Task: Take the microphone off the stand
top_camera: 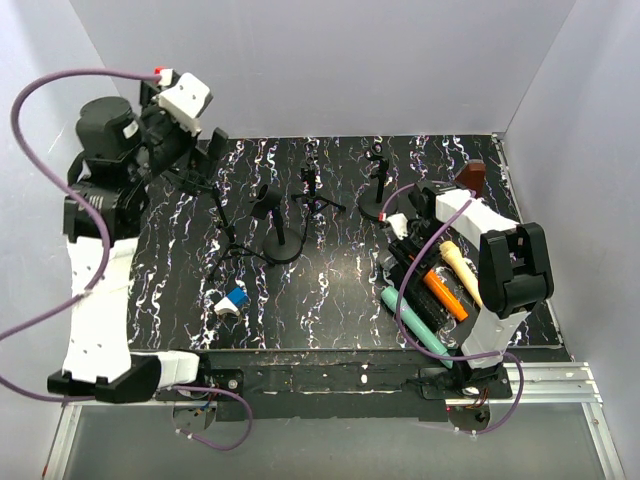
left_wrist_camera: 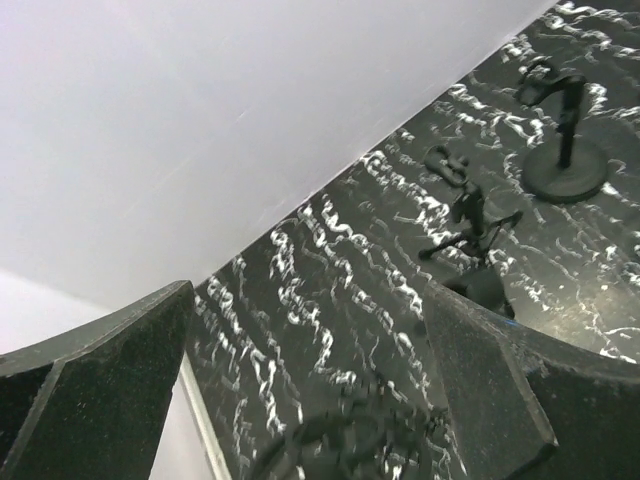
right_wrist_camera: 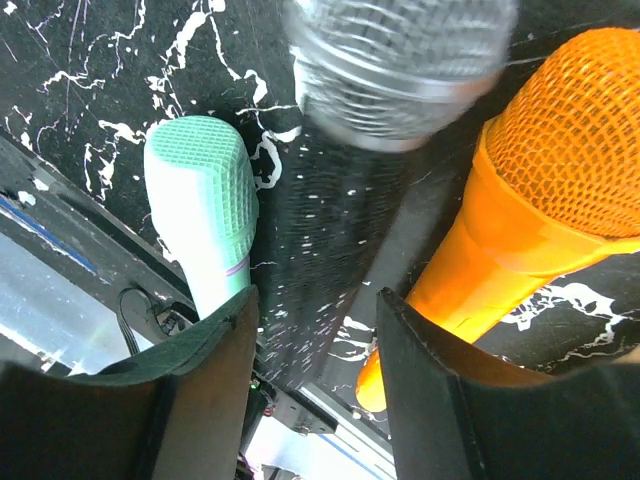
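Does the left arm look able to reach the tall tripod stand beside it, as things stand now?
Probably yes. The left gripper is open and raised well above the tripod stand, with nothing visible in the way between them.

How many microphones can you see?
4, side by side at the table's right: a mint-green mesh-headed microphone leftmost, a black sparkly microphone with silver grille, an orange microphone, then a cream microphone. The right arm may hide more.
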### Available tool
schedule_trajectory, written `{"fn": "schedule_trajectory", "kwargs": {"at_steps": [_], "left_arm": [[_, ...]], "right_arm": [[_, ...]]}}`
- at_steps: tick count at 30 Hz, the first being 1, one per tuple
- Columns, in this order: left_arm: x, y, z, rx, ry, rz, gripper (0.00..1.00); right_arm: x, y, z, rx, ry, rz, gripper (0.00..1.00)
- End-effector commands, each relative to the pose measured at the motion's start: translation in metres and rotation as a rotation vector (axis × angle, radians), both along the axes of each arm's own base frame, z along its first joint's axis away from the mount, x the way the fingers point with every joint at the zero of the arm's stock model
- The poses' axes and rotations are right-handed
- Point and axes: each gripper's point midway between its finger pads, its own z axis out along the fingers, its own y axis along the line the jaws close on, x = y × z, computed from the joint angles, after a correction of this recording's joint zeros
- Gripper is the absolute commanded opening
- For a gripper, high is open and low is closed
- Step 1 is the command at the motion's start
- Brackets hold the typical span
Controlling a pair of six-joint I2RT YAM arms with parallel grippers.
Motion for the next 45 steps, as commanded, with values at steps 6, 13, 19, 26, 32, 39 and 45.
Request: {"fn": "schedule_trajectory", "kwargs": {"at_steps": [6,13,19,26,32,39,45], "left_arm": [[-0.041,0.055,-0.016,-0.023,0.104,0.263,0.98],[-0.057,0.064,-0.039,-0.093,0.216,0.348,0.98],[-0.048,0.07,-0.04,-0.138,0.213,0.394,0.98],[-0.029,0.089,0.002,-0.145,0.072,0.477,0.98],[-0.016,0.119,0.025,-0.149,-0.022,0.569,0.98],[-0.034,0.137,0.034,-0.208,0.001,0.586,0.98],[-0.048,0.139,0.041,-0.219,0.006,0.573,0.98]], "right_arm": [[0.009,0.006,0.048,0.029,-0.075,0.018,0.63],[0.058,0.057,0.146,0.287,-0.258,0.003,0.63],[0.1,0.147,0.252,0.642,-0.488,0.096,0.63],[0.099,0.265,0.328,0.989,-0.768,0.235,0.76],[0.103,0.336,0.355,1.204,-0.928,0.212,0.8],[0.11,0.392,0.347,1.327,-0.908,0.159,0.85],[0.11,0.424,0.333,1.354,-0.8,0.204,0.85]]}}
